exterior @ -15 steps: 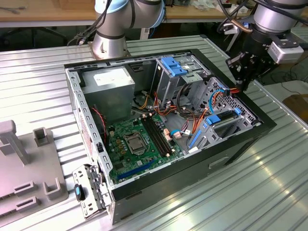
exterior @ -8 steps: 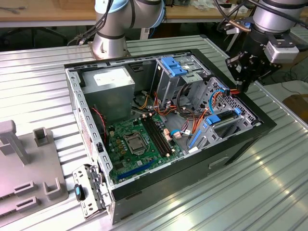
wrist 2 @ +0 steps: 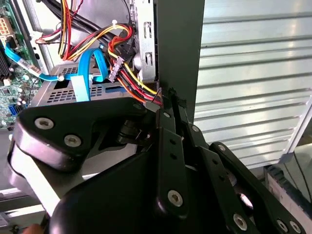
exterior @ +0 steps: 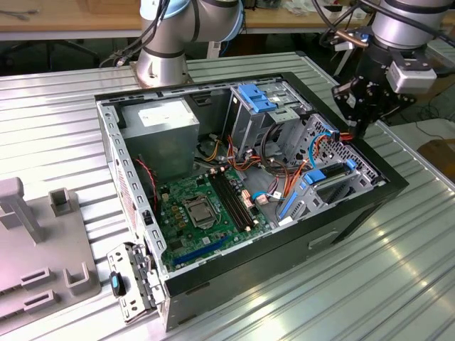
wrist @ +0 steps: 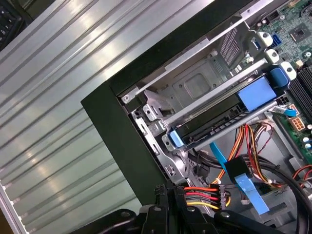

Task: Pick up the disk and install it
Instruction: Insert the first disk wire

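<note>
Hovering beside drive cage (wrist: pixel 195 83): your pincer (exterior: pixel 355 129), closed, apparently holding something. Disk (wrist: pixel 219 119) inside cage; install judged near done; mind adjacent wires (wrist: pixel 204 192).

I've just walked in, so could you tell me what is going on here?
A robot arm is working on an open computer case. Its gripper hangs at the case's edge by the drive cage, beside the red and yellow wires. The blue-framed disk lies in that cage, apart from the gripper.
</note>
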Tool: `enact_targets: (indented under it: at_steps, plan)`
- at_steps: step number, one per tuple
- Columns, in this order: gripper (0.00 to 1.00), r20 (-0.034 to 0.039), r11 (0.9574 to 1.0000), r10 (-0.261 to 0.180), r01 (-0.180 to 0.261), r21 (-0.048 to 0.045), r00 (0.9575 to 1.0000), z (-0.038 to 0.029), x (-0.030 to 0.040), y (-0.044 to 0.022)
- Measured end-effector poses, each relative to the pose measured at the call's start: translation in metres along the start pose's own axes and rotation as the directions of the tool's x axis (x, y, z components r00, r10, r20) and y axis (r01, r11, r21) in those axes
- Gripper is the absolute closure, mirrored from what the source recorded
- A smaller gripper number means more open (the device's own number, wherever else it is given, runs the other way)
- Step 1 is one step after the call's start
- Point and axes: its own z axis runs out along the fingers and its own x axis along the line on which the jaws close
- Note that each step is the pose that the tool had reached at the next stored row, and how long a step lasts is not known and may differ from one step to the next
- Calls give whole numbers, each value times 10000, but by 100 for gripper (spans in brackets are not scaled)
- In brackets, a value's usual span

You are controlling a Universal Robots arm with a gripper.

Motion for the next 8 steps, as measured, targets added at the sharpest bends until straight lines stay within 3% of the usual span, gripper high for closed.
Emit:
enact_targets:
  at_steps: [8]
  plan:
    - [84, -43, 9976, 679, -680, -149, 9977, 6, -32, 19]
